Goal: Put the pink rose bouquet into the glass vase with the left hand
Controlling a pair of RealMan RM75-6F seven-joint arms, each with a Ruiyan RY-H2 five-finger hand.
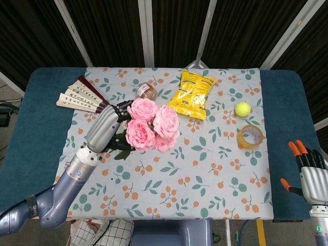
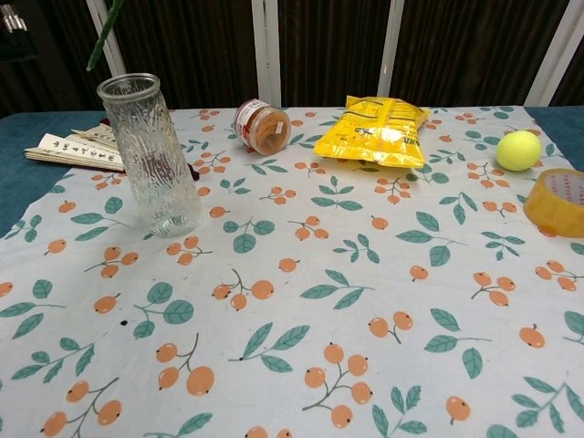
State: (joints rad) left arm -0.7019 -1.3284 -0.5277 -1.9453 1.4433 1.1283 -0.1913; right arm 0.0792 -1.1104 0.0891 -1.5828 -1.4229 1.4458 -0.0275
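Observation:
My left hand (image 1: 104, 131) grips the pink rose bouquet (image 1: 152, 124) by its stems, raised high above the table's left side. In the head view the hand and blooms hide the glass vase. The chest view shows that vase (image 2: 153, 155) standing upright at the left of the cloth, with only a green stem tip (image 2: 105, 33) above it at the top edge; the hand is mostly out of that frame. My right hand (image 1: 310, 169) hangs off the table's right front corner, holding nothing, its orange-tipped fingers apart.
Folded fans (image 1: 83, 97) lie at the back left. A small jar (image 2: 260, 125) on its side, a yellow snack bag (image 2: 372, 130), a tennis ball (image 2: 517, 150) and a tape roll (image 2: 558, 201) sit across the back and right.

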